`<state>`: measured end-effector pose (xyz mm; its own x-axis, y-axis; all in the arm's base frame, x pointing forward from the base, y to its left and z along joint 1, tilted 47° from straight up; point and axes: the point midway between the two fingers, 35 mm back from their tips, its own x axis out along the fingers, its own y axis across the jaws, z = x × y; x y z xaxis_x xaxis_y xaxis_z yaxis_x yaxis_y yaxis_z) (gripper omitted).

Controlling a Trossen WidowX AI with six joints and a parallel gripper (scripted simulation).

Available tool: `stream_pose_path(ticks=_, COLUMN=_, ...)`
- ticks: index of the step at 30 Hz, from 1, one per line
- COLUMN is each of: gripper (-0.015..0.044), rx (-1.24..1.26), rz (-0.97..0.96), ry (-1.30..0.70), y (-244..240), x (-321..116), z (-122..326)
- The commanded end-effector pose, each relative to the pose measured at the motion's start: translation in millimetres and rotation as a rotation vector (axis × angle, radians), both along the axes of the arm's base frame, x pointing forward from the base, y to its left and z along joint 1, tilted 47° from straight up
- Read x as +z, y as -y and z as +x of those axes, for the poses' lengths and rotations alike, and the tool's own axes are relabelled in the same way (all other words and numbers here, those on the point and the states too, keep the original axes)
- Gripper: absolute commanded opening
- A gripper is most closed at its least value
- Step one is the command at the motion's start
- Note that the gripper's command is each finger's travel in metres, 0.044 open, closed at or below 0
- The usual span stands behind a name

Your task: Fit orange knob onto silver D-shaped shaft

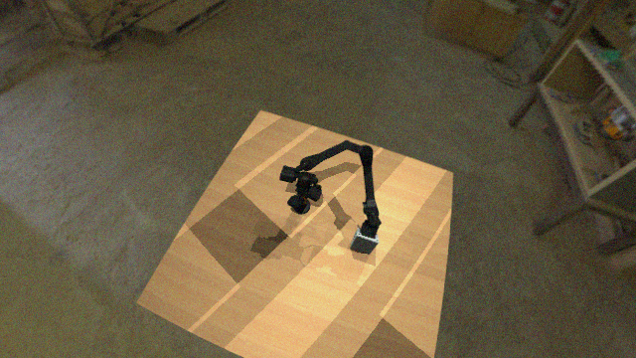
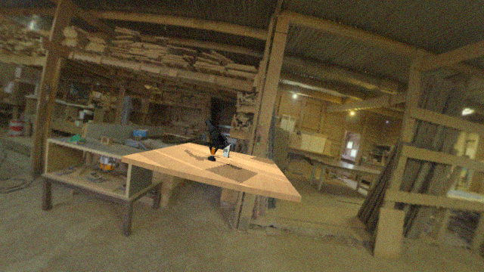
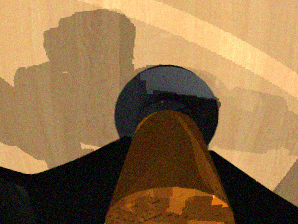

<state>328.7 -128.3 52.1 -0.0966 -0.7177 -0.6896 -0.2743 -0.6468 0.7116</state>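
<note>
With your pincer [image 3: 166,151] holding the orange knob [image 2: 213,151] [image 3: 167,150] over the round pedestal [image 1: 302,207] [image 2: 212,159] [image 3: 127,112], turn it gently until the flat sides match, then push straight down.

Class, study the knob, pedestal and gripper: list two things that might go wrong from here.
The orange knob hides the shaft in the wrist view, so its flat sides may be misaligned and jam.

The gripper is shut on the knob above the round pedestal; opening too early might leave it unseated.
</note>
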Motion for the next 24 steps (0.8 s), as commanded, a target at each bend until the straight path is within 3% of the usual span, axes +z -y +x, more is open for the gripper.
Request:
stream_pose_path(ticks=1, gripper=0.0, rx=-0.004, rz=-0.002, ry=0.005, y=0, x=0, z=0)
stream_pose_path(ticks=24, gripper=0.0, rx=-0.043, rz=-0.008, ry=0.045, y=11, x=-11, z=0)
